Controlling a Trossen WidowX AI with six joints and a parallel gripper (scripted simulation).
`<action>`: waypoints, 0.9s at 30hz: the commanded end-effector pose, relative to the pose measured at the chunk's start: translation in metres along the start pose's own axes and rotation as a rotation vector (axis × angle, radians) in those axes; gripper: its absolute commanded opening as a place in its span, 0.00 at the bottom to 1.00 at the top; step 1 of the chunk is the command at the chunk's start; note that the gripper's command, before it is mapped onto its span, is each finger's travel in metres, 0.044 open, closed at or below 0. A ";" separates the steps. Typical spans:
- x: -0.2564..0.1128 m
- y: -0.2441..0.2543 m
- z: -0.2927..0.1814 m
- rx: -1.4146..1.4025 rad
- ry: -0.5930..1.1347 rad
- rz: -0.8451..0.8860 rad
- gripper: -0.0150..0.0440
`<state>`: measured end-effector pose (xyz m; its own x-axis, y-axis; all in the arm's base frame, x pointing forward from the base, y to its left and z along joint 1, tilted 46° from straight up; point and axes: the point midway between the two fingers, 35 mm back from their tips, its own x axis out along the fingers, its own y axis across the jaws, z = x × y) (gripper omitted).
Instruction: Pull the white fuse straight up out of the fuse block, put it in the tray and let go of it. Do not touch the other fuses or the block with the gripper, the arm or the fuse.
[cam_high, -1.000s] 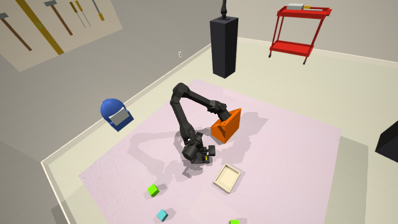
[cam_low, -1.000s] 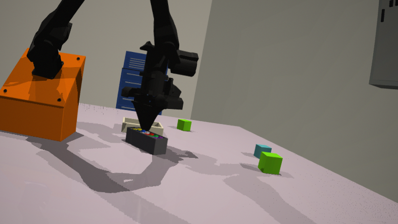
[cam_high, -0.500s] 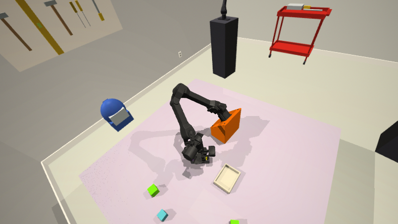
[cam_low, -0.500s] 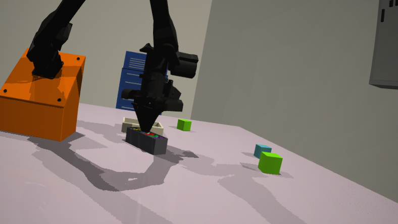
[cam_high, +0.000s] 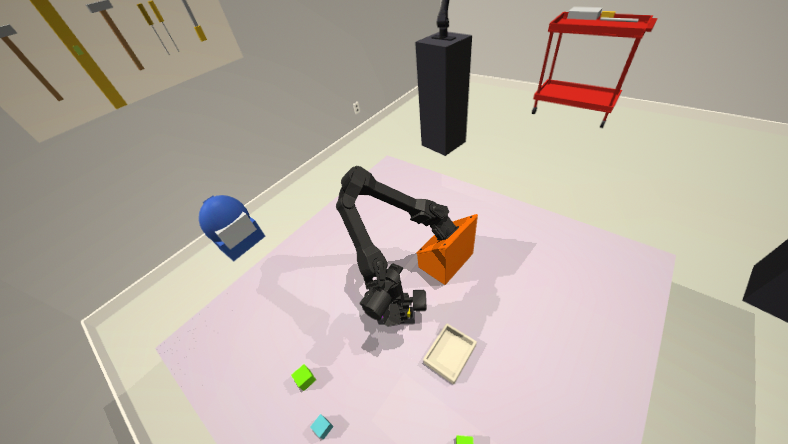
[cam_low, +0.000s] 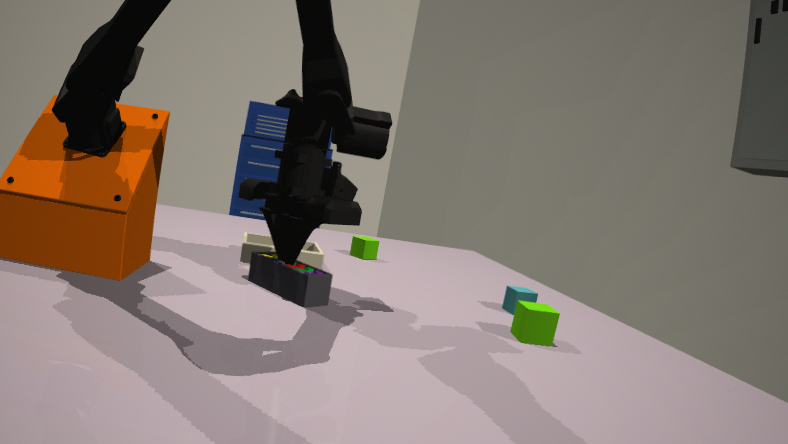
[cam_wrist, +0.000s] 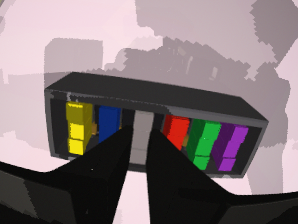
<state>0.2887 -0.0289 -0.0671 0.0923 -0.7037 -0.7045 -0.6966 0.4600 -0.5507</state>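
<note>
The white fuse (cam_wrist: 143, 120) stands in its slot, shaded grey, between the blue fuse (cam_wrist: 109, 120) and the red fuse (cam_wrist: 177, 131). The dark fuse block (cam_wrist: 155, 92) (cam_low: 275, 282) also holds yellow, green and purple fuses. My gripper (cam_wrist: 140, 135) (cam_low: 288, 261) points down at the block with its fingertips at slot level, shut on the white fuse, one finger against each side. The fuse's lower part is hidden in the slot. The arm hides most of the block and the fingertips in the top view. The cream tray (cam_high: 451, 355) (cam_low: 254, 239) shows nothing inside in the top view.
The orange arm base (cam_high: 460, 249) (cam_low: 66, 231) stands behind the block. Green cubes (cam_high: 303, 377) (cam_low: 534, 324) and a teal cube (cam_high: 321, 426) (cam_low: 518, 297) lie on the mat, away from the block. The red and blue fuses are close beside the fingertips.
</note>
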 end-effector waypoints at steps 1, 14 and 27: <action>0.000 0.000 0.000 0.001 0.000 0.000 0.26; -0.004 0.000 0.000 0.000 -0.001 0.000 0.25; -0.010 0.000 0.001 -0.001 -0.001 0.000 0.25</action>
<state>0.2878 -0.0235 -0.0616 0.0907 -0.7050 -0.7034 -0.6996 0.4576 -0.5489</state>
